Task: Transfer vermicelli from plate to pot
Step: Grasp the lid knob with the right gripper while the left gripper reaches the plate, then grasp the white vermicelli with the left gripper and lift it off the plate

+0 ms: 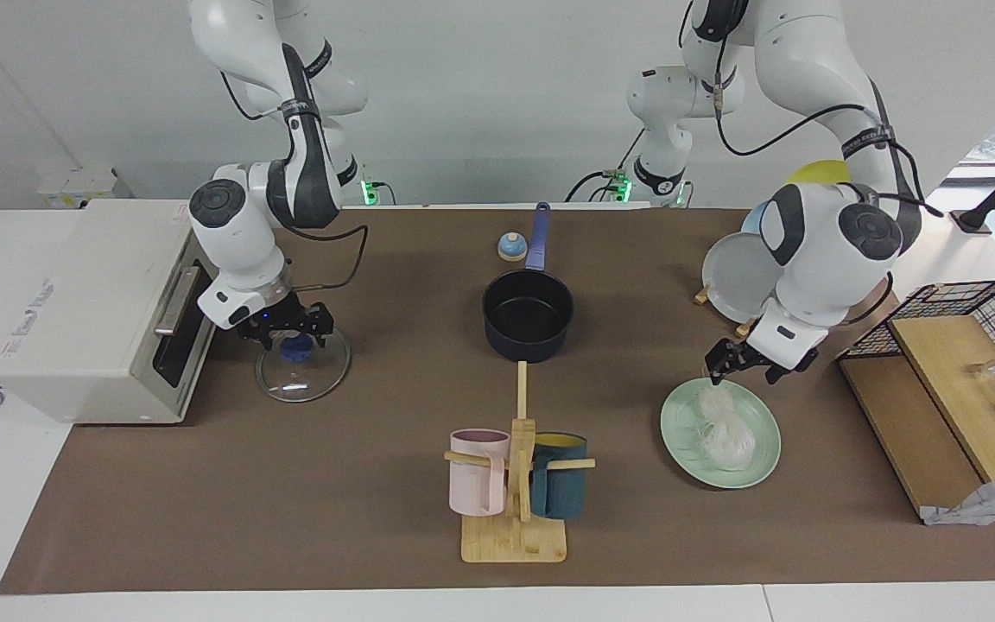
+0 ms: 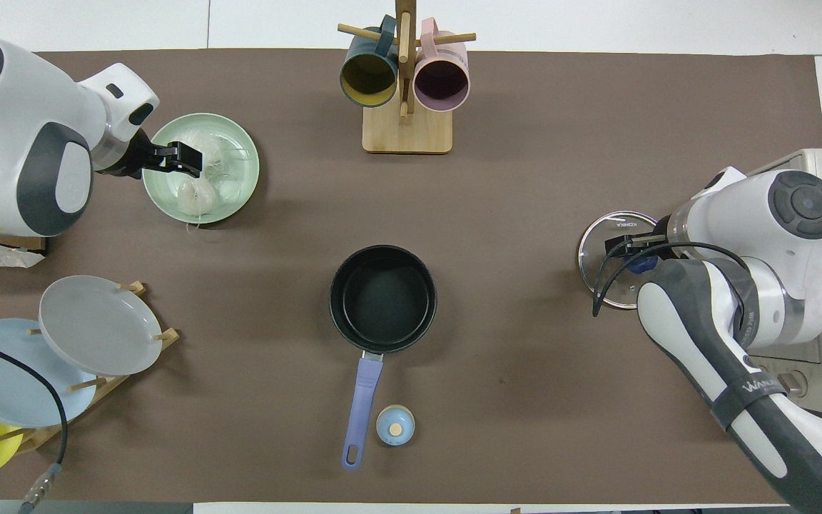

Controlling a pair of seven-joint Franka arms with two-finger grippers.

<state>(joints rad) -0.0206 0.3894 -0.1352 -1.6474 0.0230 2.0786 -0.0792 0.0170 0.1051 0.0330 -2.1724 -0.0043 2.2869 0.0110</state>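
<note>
- The left gripper (image 1: 748, 366) is hanging well above the mint-green plate (image 1: 679, 441), its fingers spread apart and grasping nothing.
- The vermicelli (image 1: 720, 426) is lying on that plate in two whitish nests, and no contact with the fingers is showing.
- The plate is sitting toward the left arm's end of the table, farther from the robots than the plate rack (image 1: 744, 328) carrying the grey plate (image 1: 735, 276).
- The pot (image 1: 528, 315) is standing near the table's middle, well apart from the plate, with its black inside bare and its blue handle (image 1: 538, 235) pointing toward the robots.
- The right gripper (image 1: 283, 328) is sitting low over the blue knob (image 1: 294, 347) of the glass lid (image 1: 303, 363), fingers apart on either side of it; whether they are touching the knob cannot be told.
- The lid is lying flat in front of the white oven (image 1: 74, 311).
- A mug stand (image 1: 515, 518) holding a pink mug (image 1: 476, 471) and a teal mug (image 1: 560, 485) is standing farther from the robots than the pot.
</note>
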